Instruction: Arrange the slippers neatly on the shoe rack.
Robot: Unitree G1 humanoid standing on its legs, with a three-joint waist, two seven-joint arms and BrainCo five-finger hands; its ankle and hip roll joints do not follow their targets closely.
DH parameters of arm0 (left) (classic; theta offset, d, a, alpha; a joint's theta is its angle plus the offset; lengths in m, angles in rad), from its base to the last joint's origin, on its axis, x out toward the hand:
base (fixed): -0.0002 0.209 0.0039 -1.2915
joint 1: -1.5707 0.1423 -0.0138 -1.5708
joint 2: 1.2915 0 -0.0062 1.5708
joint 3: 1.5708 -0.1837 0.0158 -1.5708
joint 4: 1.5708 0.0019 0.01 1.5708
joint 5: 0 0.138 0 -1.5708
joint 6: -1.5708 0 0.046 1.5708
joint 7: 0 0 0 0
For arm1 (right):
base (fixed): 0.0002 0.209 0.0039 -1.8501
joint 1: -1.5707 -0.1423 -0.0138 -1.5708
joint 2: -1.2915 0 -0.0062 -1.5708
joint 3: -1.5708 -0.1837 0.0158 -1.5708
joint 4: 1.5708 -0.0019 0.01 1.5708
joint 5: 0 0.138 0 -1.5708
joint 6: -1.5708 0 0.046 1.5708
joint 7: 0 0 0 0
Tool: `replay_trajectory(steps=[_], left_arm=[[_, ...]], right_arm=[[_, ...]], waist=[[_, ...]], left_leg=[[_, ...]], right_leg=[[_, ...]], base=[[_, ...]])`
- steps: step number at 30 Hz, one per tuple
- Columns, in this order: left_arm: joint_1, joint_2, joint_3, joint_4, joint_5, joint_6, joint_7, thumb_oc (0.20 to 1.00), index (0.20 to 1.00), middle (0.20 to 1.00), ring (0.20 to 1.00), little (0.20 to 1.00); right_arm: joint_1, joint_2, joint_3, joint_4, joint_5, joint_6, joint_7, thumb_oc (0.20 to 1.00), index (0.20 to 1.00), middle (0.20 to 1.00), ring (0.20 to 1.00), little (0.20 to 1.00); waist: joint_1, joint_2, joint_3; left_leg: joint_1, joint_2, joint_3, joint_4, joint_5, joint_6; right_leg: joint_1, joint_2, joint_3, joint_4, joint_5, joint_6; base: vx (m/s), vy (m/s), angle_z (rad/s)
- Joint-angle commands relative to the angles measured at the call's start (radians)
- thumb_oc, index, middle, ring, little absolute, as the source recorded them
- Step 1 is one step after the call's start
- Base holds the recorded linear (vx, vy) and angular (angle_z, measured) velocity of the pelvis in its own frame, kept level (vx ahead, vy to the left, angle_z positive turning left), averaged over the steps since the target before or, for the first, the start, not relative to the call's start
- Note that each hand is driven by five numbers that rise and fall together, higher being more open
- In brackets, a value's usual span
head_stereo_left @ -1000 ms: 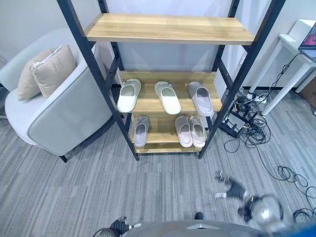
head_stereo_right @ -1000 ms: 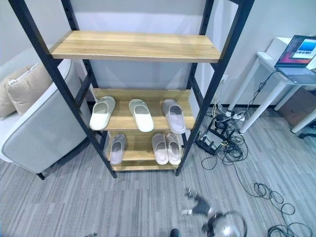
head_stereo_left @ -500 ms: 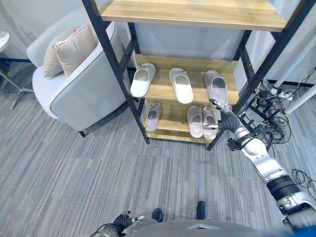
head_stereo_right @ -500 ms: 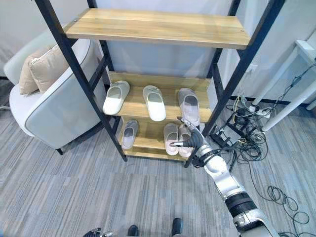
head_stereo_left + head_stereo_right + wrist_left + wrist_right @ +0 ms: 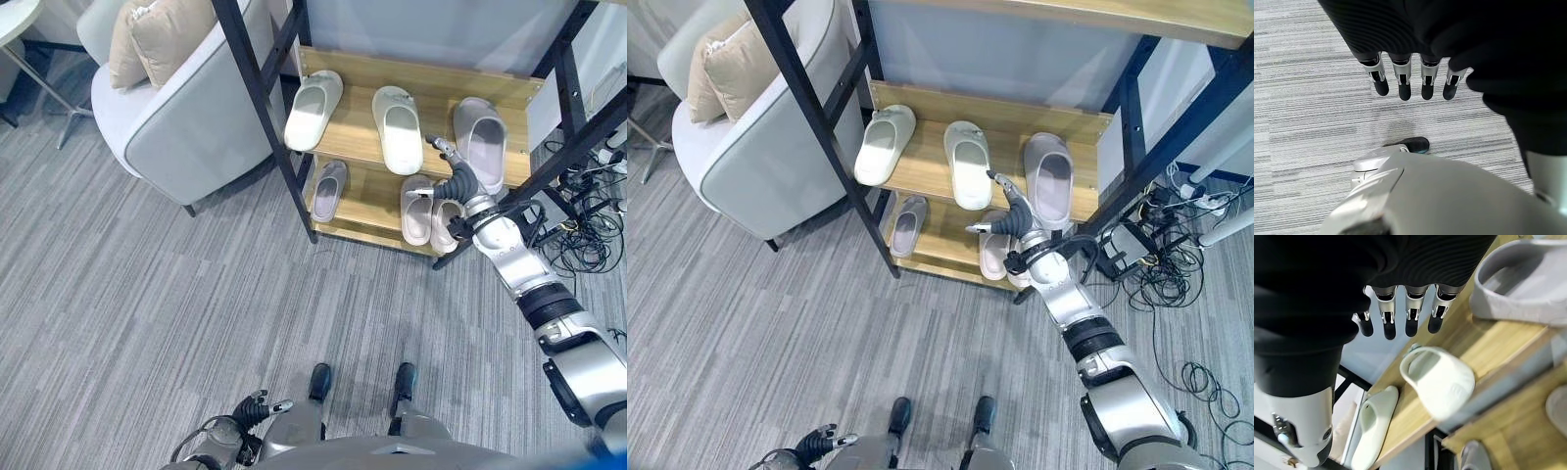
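Note:
The shoe rack's middle shelf point(image 5: 358, 157) carries two white slippers point(image 5: 313, 96) point(image 5: 398, 116) and a larger grey slipper point(image 5: 480, 143). On the lower shelf lie a single grey slipper point(image 5: 329, 190) and a pinkish pair point(image 5: 428, 213) side by side. My right hand point(image 5: 456, 184) reaches to the middle shelf's front edge, between the middle white slipper point(image 5: 1442, 379) and the grey slipper point(image 5: 1528, 279). Its fingers point(image 5: 1400, 323) are straight and hold nothing. My left hand point(image 5: 257, 409) hangs low over the floor, fingers point(image 5: 1410, 83) relaxed and straight.
A grey armchair point(image 5: 186, 117) with beige cushions stands just left of the rack. Black rack posts point(image 5: 265, 108) frame the shelves. A tangle of cables point(image 5: 588, 225) and a power strip lie on the floor to the right. Grey carpet lies in front of the rack.
The camera has tilted down and come closer to the rack. My right hand has risen from near the floor, past the lower shelf's pair, to the middle shelf's front edge.

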Motion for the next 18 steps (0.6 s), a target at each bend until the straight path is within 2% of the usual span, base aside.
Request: replay_trajectory(steps=[1,3,4,5,6,8,9,10,12,13,15,16,17,18], left_arm=[[-0.008,-0.007,-0.026,0.051,0.001,-0.004,0.011,1.0,1.0,1.0,1.0,1.0],[0.003,-0.004,-0.024,0.042,0.013,-0.002,0.006,1.0,1.0,1.0,1.0,1.0],[0.015,0.004,-0.019,0.038,0.024,-0.002,0.003,1.0,1.0,1.0,1.0,1.0],[0.023,0.009,-0.013,0.041,0.033,-0.003,-0.004,1.0,1.0,1.0,1.0,1.0],[0.04,0.008,0.001,0.043,0.027,-0.004,-0.015,1.0,1.0,1.0,1.0,1.0],[0.05,0.009,-0.003,0.03,0.016,-0.004,-0.03,1.0,1.0,1.0,1.0,1.0],[0.061,0.009,-0.001,0.031,0.026,-0.006,-0.031,1.0,1.0,1.0,1.0,1.0],[0.067,0.009,-0.004,0.031,0.043,-0.002,-0.031,1.0,1.0,1.0,1.0,1.0],[0.086,0.008,0.008,0.02,0.046,-0.007,-0.031,1.0,1.0,1.0,1.0,1.0],[0.099,0.008,0.012,0.004,0.057,-0.013,-0.032,1.0,1.0,1.0,1.0,1.0],[0.108,0.014,0.006,-0.007,0.075,-0.019,-0.026,1.0,1.0,1.0,1.0,1.0],[0.108,0.016,0.006,-0.009,0.073,-0.019,-0.022,1.0,1.0,1.0,1.0,1.0],[0.111,0.015,0.009,-0.003,0.073,-0.017,-0.023,1.0,1.0,1.0,1.0,1.0],[0.116,0.022,0.015,0.019,0.078,-0.014,-0.02,1.0,1.0,1.0,1.0,1.0]], right_arm=[[0.028,-0.025,-0.042,-0.105,0.005,-0.041,-0.047,1.0,1.0,1.0,1.0,1.0],[0.06,-0.029,-0.071,-0.146,-0.015,-0.047,-0.053,1.0,1.0,1.0,1.0,1.0],[0.092,-0.018,-0.088,-0.172,-0.027,-0.055,-0.056,1.0,1.0,1.0,1.0,1.0],[0.12,-0.012,-0.1,-0.193,-0.039,-0.062,-0.051,1.0,1.0,1.0,1.0,1.0],[0.154,-0.011,-0.108,-0.205,-0.044,-0.067,-0.041,1.0,1.0,1.0,1.0,1.0],[0.175,-0.024,-0.105,-0.193,-0.043,-0.065,-0.036,1.0,1.0,1.0,1.0,1.0],[0.193,-0.026,-0.107,-0.19,-0.036,-0.067,-0.03,1.0,1.0,1.0,1.0,1.0],[0.227,-0.019,-0.119,-0.197,-0.03,-0.067,-0.034,1.0,1.0,1.0,1.0,1.0],[0.263,-0.04,-0.14,-0.208,-0.028,-0.075,-0.038,1.0,1.0,1.0,1.0,1.0],[0.296,-0.062,-0.163,-0.235,-0.034,-0.082,-0.047,1.0,1.0,1.0,1.0,1.0],[0.308,-0.081,-0.182,-0.245,-0.034,-0.088,-0.052,1.0,1.0,1.0,1.0,1.0],[0.301,-0.093,-0.186,-0.247,-0.037,-0.093,-0.063,1.0,1.0,1.0,1.0,1.0],[0.301,-0.095,-0.19,-0.256,-0.041,-0.095,-0.066,1.0,1.0,1.0,1.0,1.0],[0.285,-0.096,-0.193,-0.252,-0.044,-0.094,-0.077,1.0,1.0,1.0,1.0,1.0]], waist=[[0.015,-0.011,-0.006],[0.013,-0.004,-0.002],[0.009,0.004,0.007],[-0.006,0.016,0.02],[-0.036,0.023,0.016],[-0.053,0.018,0.015],[-0.054,0.014,0.016],[-0.062,0.009,0.005],[-0.058,0.005,-0.014],[-0.058,0.002,-0.01],[-0.056,-0.006,0.01],[-0.049,-0.011,0.027],[-0.039,-0.013,0.035],[-0.024,-0.031,0.043]], left_leg=[[-0.045,-0.031,-0.004,0.121,-0.079,0.021],[-0.045,-0.042,-0.009,0.165,-0.105,0.032],[-0.029,-0.045,-0.008,0.195,-0.127,0.045],[0.006,-0.041,-0.012,0.193,-0.13,0.052],[0.088,-0.036,-0.021,0.139,-0.126,0.046],[0.153,-0.047,-0.026,0.095,-0.131,0.042],[0.166,-0.054,-0.045,0.105,-0.144,0.038],[0.17,-0.056,-0.059,0.101,-0.141,0.033],[0.16,-0.056,-0.06,0.128,-0.154,0.012],[0.127,-0.046,-0.018,0.216,-0.173,-0.013],[0.038,-0.009,0.041,0.371,-0.15,-0.05],[-0.02,0.015,0.065,0.414,-0.142,-0.051],[-0.041,0.039,0.084,0.403,-0.161,-0.042],[-0.084,0.076,0.074,0.345,-0.125,-0.046]], right_leg=[[0.126,-0.061,-0.006,0.092,-0.108,0.092],[0.114,-0.078,-0.013,0.182,-0.125,0.087],[0.08,-0.09,-0.007,0.311,-0.128,0.082],[0.014,-0.072,0.008,0.441,-0.129,0.073],[-0.054,-0.018,-0.009,0.446,-0.146,0.065],[-0.089,0.017,-0.069,0.37,-0.138,0.06],[-0.034,0.023,-0.094,0.297,-0.149,0.053],[-0.016,0.045,-0.083,0.264,-0.152,0.035],[0.022,0.067,-0.083,0.219,-0.16,0.025],[0.065,0.072,-0.1,0.196,-0.177,0.012],[0.096,0.074,-0.104,0.189,-0.194,-0.008],[0.106,0.07,-0.109,0.19,-0.203,-0.017],[0.12,0.073,-0.109,0.189,-0.212,-0.021],[0.129,0.077,-0.095,0.19,-0.218,-0.022]], base=[[0.02,0.102,0.09],[0.06,0.13,0.18],[0.12,0.184,0.18],[0.24,0.155,0.11],[0.23,0.067,0.15],[0.23,-0.094,-0.12],[0.21,-0.184,-0.18],[0.17,-0.156,0.5],[0.15,-0.138,0.98],[0.13,-0.158,0.81],[0.02,-0.107,0.73],[-0.04,-0.045,0.64],[0.03,-0.038,0.24],[0.08,-0.019,-0.12]])
